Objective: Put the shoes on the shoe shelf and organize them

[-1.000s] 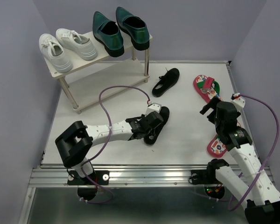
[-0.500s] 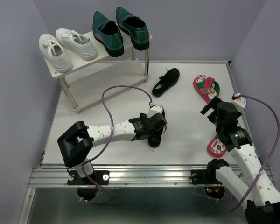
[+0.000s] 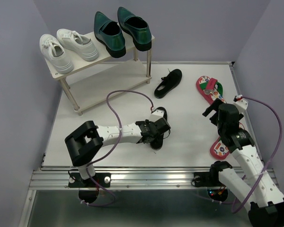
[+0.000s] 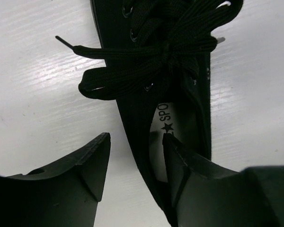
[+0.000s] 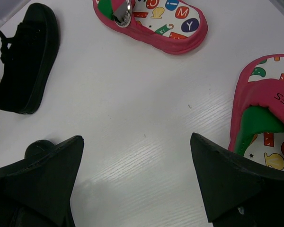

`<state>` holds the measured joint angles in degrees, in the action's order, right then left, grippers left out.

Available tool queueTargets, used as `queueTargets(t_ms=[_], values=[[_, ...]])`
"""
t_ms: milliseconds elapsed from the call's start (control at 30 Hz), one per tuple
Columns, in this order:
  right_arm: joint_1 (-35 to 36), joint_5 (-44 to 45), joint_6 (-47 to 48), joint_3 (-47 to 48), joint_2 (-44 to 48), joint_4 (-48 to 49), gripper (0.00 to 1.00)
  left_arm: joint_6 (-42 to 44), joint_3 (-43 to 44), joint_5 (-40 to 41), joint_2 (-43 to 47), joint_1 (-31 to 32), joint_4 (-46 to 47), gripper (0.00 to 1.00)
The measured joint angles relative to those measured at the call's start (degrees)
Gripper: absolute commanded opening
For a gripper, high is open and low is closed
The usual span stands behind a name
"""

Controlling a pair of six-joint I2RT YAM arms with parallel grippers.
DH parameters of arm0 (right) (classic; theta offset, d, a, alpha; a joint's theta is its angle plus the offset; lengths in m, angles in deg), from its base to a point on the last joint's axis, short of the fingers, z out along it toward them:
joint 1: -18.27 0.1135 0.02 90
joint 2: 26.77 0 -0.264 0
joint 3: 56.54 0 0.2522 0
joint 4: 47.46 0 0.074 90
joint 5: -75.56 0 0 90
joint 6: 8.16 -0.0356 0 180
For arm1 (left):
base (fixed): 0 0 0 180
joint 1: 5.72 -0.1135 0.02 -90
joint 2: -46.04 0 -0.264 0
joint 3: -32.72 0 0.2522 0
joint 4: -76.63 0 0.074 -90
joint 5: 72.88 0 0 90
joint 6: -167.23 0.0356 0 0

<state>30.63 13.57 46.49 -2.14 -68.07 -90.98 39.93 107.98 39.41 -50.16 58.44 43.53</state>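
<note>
As things lie, 2 pairs are done: green loafers [image 3: 123, 29] sit on the top board of the shoe shelf [image 3: 100, 58], right end, beside white sneakers [image 3: 68, 47]; nothing on the lower tier that I can see. The other 2 prs are down on the counter [image 3: 189, 118]. Near black shoe [image 4: 137, 104] lies right under my left tool [image 4: 136, 142], jaws apart w/ its side wall between them, not clamped. Far black shoe [image 3: 168, 83] lies near the shelf leg. Far flip-flop [image 3: 209, 88] and near flip-flop [image 3: 219, 147] lie apart on the right; my right tool [image 5: 137, 138] hangs wide open btwn them, empty. Approx. half done, I'd judge.
</note>
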Motion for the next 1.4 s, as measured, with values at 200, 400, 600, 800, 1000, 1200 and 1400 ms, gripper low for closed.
queueTargets(t_ms=[200, 400, 600, 800, 1000, 1200, 1400], values=[[0.0, 0.0, 0.02, -0.2, -0.31, 0.42, 1.0, -1.77, 0.0, 1.4, -2.43, -0.07, -1.31, 0.0], [0.0, -0.02, 0.02, -0.31, -0.33, 0.7, 1.0, -3.54, 0.07, 3.91, -0.31, -0.57, -6.23, 0.0], [0.0, -0.07, 0.0, -0.35, -0.35, 0.87, 1.0, -5.27, -0.13, 4.07, 11.47, -4.94, -12.02, 0.0], [0.0, -0.52, 0.02, -1.31, -0.35, 1.99, 1.0, -7.28, -2.91, 4.76, 24.35, -13.27, -12.35, 0.0], [-0.02, -1.4, 0.0, -2.1, -0.42, 2.05, 1.0, -9.6, -4.72, 5.95, 26.84, -20.57, -16.11, 0.0], [0.0, -1.7, 0.04, -2.12, -0.39, 2.43, 1.0, -10.14, -4.92, 6.4, 26.51, -27.34, -18.18, 0.0], [0.0, -1.73, 0.33, -2.12, -0.39, 3.23, 1.0, -7.39, -4.9, 8.46, 23.67, -34.56, -16.83, 0.0]])
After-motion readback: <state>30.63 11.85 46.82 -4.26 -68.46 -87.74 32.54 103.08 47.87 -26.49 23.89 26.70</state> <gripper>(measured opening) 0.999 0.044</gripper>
